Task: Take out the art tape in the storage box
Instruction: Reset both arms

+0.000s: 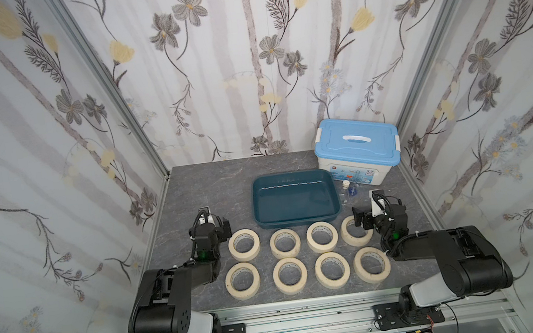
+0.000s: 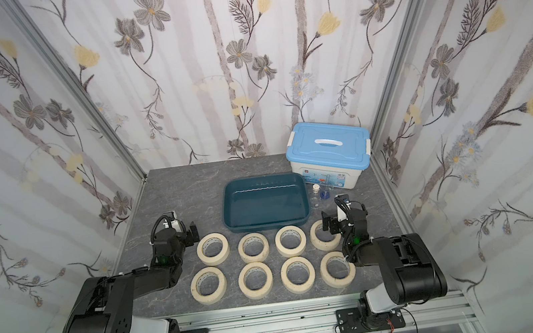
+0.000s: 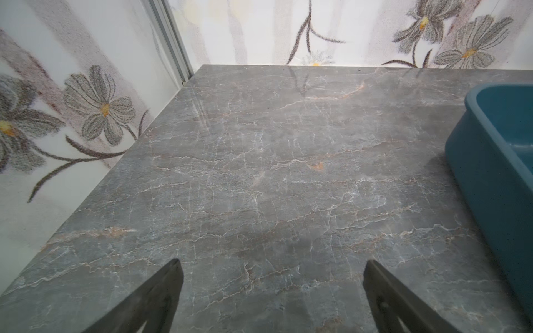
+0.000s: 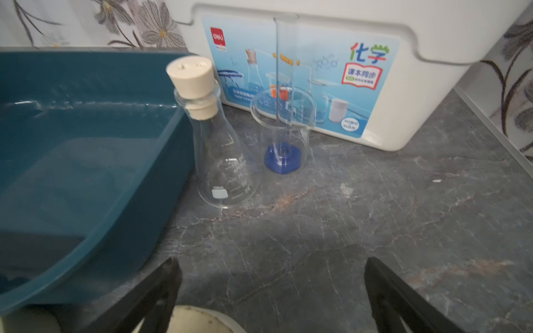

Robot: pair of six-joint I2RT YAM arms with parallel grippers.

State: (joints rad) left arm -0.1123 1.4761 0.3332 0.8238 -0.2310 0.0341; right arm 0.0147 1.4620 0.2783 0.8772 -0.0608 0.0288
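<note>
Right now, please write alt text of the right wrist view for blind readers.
An empty dark teal storage box sits beside a stoppered conical flask, a glass beaker and a white bin on a grey table. The open right end effector frames the foreground.

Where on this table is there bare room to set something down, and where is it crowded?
Free: the far-left table, bordered by the left wall, back wall and storage box; also the strip behind that box. Crowded: the near half, where eight art tape rolls lie in two rows, and the gap between box and white bin, holding a flask and beaker.
</note>
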